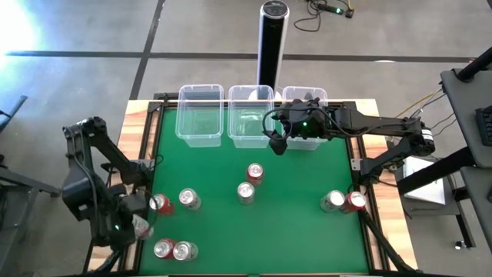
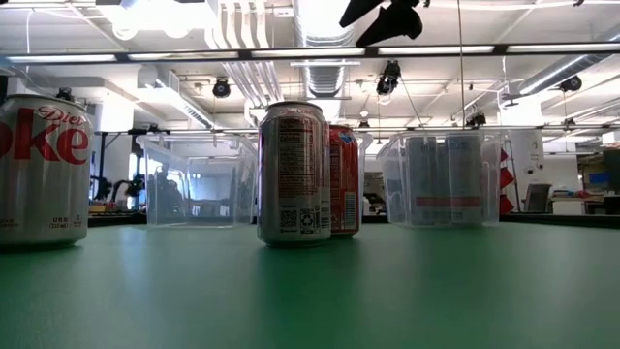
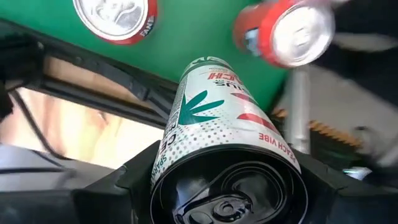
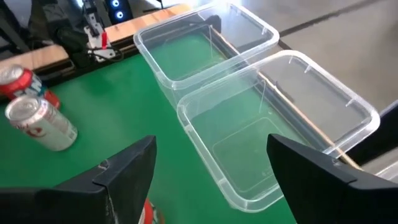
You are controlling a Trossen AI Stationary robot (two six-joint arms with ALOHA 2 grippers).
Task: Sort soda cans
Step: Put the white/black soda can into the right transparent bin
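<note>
Several soda cans stand on the green mat (image 1: 300,173): a red one (image 1: 254,173) and a silver one (image 1: 246,192) mid-table, a pair (image 1: 343,201) near the right edge, and others (image 1: 175,201) (image 1: 174,249) at the near left. My left gripper (image 1: 138,225) at the mat's near-left edge is shut on a white can with a green leaf (image 3: 217,118). My right gripper (image 1: 277,142) (image 4: 211,155) hangs open and holds nothing, just near of the middle tub (image 1: 250,115). In the low view it shows at the top (image 2: 387,19), above a silver can (image 2: 294,173). My left gripper pinches the white can by its sides near the top end (image 3: 227,158), one finger (image 3: 134,180) on each side. The can lies along the fingers, its pull-tab top toward the wrist and its bottom pointing away. It is tilted over the mat's left edge.
Three clear tubs (image 1: 201,114) (image 1: 250,115) (image 1: 305,115) line the far edge, the right one partly under my right arm. A tall black post (image 1: 272,42) stands behind them. A black frame (image 1: 146,138) borders the mat. Open mat lies between the tubs and the cans.
</note>
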